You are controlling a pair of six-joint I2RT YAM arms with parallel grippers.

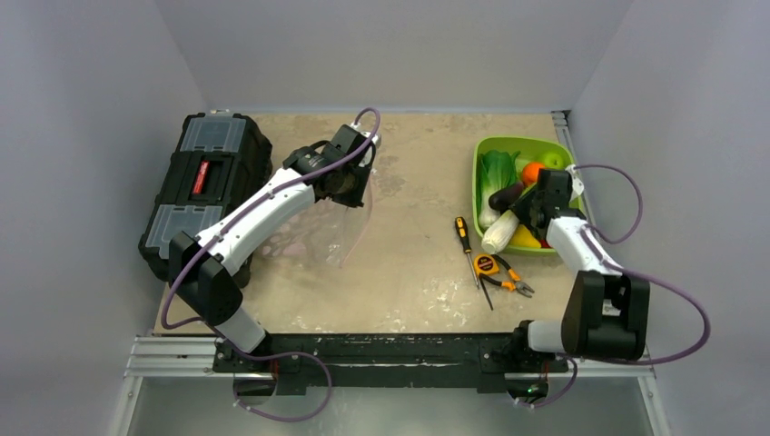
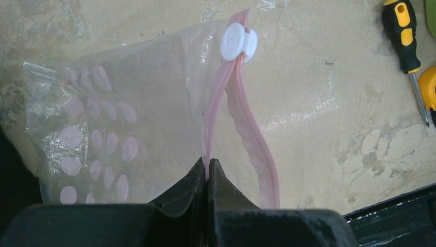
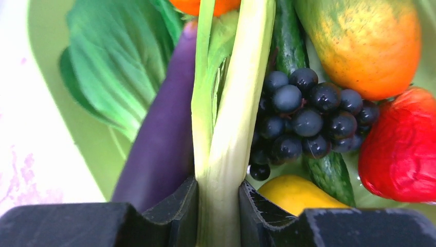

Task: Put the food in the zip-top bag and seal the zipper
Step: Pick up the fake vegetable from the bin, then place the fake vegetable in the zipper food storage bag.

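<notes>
The clear zip-top bag [image 1: 313, 238] [image 2: 128, 103] lies left of the table's centre, its mouth lifted. My left gripper [image 1: 352, 191] [image 2: 207, 163] is shut on one lip of the pink zipper [image 2: 247, 128]; the other lip bows away, so the mouth gapes. A white slider [image 2: 237, 42] sits at the zipper's far end. In the lime-green bin [image 1: 481, 150] [image 3: 41, 62], my right gripper [image 1: 525, 207] [image 3: 218, 188] is shut on the pale stalk of one piece of the food [image 3: 231, 118], whose whitish base [image 1: 499, 234] sticks out over the bin's edge. A second leafy green [image 1: 498, 171] [image 3: 113, 56] lies beside it.
A purple eggplant [image 3: 164, 134], dark grapes [image 3: 303, 113], a cucumber, orange, yellow and red fruits crowd the bin around the held stalk. A black toolbox [image 1: 204, 186] stands at the left. A screwdriver [image 1: 465, 238], tape measure [image 1: 488, 264] and pliers [image 1: 508, 282] lie by the bin's front edge.
</notes>
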